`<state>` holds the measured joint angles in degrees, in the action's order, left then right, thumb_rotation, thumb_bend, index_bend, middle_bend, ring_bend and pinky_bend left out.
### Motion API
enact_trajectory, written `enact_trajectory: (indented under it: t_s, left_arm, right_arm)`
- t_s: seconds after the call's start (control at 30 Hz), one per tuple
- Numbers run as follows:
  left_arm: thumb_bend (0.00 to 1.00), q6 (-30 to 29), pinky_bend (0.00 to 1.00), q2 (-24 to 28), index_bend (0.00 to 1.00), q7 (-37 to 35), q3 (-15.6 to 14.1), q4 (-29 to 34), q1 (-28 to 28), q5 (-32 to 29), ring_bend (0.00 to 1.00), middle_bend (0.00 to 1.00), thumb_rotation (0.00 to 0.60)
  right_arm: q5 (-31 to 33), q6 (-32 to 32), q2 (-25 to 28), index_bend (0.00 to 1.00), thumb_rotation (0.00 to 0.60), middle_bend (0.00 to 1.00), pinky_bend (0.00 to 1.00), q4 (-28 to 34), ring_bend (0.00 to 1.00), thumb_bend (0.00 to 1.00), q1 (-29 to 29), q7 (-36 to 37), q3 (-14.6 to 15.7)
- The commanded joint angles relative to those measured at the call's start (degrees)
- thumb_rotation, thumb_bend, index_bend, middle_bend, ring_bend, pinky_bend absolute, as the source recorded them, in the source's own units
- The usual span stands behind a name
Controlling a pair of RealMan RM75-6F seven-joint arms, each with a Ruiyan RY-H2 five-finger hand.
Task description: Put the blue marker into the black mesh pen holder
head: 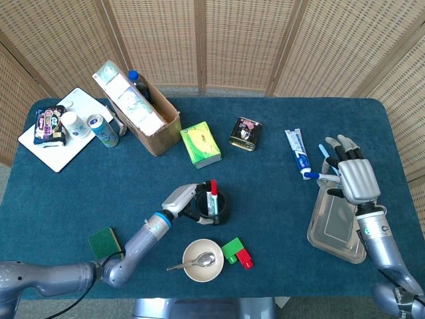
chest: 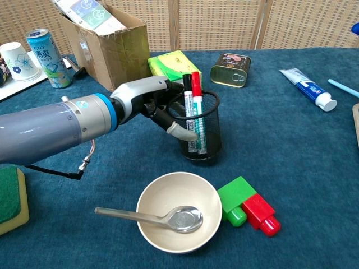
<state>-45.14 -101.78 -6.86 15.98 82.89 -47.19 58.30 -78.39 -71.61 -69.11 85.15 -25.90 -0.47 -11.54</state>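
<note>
The black mesh pen holder stands near the table's middle with a red marker and a dark marker upright in it. My left hand grips its left side, fingers curled around the mesh wall. At the far right, my right hand hovers above the table and pinches the blue marker, which sticks out leftward from under the thumb. Only the marker's blue cap shows at the chest view's right edge. Holder and marker are well apart.
A toothpaste tube and a thin light-blue stick lie by the right hand, a metal tray under it. Bowl with spoon, green and red blocks, tissue box, tin, cardboard box, sponge are around.
</note>
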Motion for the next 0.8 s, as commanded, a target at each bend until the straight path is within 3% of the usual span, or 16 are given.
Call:
enact_trajectory:
  t_s: [0.03, 0.13, 0.2, 0.23, 0.33, 0.5, 0.8]
  left_arm:
    - [0.15, -1.2, 0.41, -1.3, 0.39, 2.6, -0.6, -1.1, -0.7, -0.4, 0.29, 0.41, 0.6]
    - [0.15, -1.5, 0.39, -1.6, 0.37, 4.4, -1.2, -1.4, -0.9, -0.9, 0.23, 0.36, 0.6]
    - [0.15, -0.4, 0.34, -0.7, 0.33, 5.8, -1.8, -0.8, -1.2, -1.9, 0.14, 0.26, 0.6]
    - [0.15, 0.5, 0.3, 0.2, 0.28, 6.7, -2.1, 0.0, -1.4, -2.8, 0.06, 0.15, 0.6]
    - [0.14, 2.8, 0.2, 2.6, 0.17, 8.3, -2.7, 2.1, -1.9, -5.5, 0.0, 0.01, 0.6]
    - [0.14, 2.8, 0.12, 5.7, 0.09, 8.8, -2.7, 5.5, -1.6, -6.5, 0.0, 0.0, 0.6]
    - [0.14, -1.0, 0.08, 18.0, 0.06, 6.9, -3.8, 18.8, 3.0, 1.0, 0.0, 0.0, 0.6]
  right_arm:
    - [0.0, -0.1, 0.2, 0.61, 0.6, 0.16, 0.14, -0.3, 0.01, 0.48, 0.2, 0.6, 0.0]
    - [-0.2, -0.2, 0.2, 0.61, 0.6, 0.16, 0.14, -0.3, 0.01, 0.48, 0.3, 0.9, 0.1]
    - [-0.3, -0.2, 0.2, 0.61, 0.6, 0.16, 0.14, -0.3, 0.01, 0.48, 0.3, 0.8, 0.1]
    - [-0.4, -0.3, 0.2, 0.61, 0.6, 0.16, 0.14, -0.2, 0.01, 0.47, 0.3, 0.7, 0.1]
    - [-0.3, -0.3, 0.1, 0.61, 0.6, 0.16, 0.14, 0.0, 0.01, 0.48, 0.3, 0.3, 0.0]
    - [-0.5, -0.6, 0.2, 0.62, 0.6, 0.16, 0.14, 0.6, 0.01, 0.48, 0.3, -0.2, 0.0]
    - [-0.1, -0.8, 0.5, 0.61, 0.6, 0.16, 0.14, 1.0, 0.01, 0.48, 0.9, 0.0, 0.0]
